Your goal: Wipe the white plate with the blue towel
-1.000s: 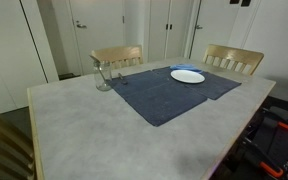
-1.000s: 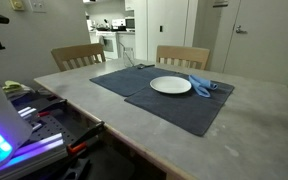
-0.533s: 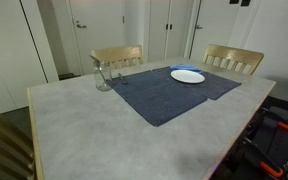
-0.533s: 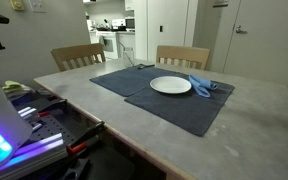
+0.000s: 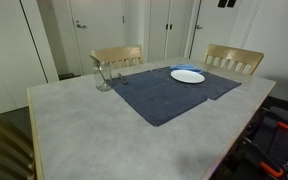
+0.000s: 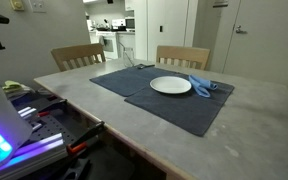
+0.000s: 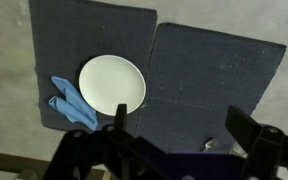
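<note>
Looking at the table (image 5: 84, 125), we find dark mats (image 7: 209, 80), the white plate (image 7: 112, 83) on them, the blue towel (image 7: 70, 104) against its rim. Our gripper (image 7: 184, 130) hangs above, wide open, empty; pinching low could snag a mat.

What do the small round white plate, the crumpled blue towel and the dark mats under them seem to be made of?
The small round white plate looks like glazed ceramic or plastic: smooth, evenly white. The crumpled blue towel looks like soft cloth, lying in loose folds. The dark mats seem fabric, matte and flat.
</note>
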You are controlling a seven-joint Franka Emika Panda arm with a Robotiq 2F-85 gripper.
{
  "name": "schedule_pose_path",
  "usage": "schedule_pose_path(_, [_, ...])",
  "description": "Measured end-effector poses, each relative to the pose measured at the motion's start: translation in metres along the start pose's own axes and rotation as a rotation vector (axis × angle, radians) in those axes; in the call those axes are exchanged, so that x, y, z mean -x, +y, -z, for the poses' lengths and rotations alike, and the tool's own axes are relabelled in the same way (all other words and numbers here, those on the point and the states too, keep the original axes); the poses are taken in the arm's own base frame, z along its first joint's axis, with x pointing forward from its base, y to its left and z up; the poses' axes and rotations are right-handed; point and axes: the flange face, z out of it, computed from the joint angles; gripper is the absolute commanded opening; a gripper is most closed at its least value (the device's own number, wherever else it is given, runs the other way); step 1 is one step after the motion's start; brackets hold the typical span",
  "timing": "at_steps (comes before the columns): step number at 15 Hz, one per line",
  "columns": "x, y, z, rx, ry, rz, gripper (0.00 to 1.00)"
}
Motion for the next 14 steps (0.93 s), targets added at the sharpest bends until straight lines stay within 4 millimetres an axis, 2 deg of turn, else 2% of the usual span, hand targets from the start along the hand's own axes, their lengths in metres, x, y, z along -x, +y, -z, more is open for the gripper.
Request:
schedule_pose_path(4, [-0.024, 0.023, -0.027, -0.007, 0.05, 0.062, 1.0])
schedule_pose_path(9, [-0.061, 0.054, -0.071, -0.052, 0.047, 0.067, 1.0])
schedule_pose_path(11, [-0.069, 0.058, -0.079, -0.051, 0.035, 0.063, 1.0])
schedule_pose_path(14, [-0.072, 0.058, -0.078, -0.049, 0.038, 0.063, 1.0])
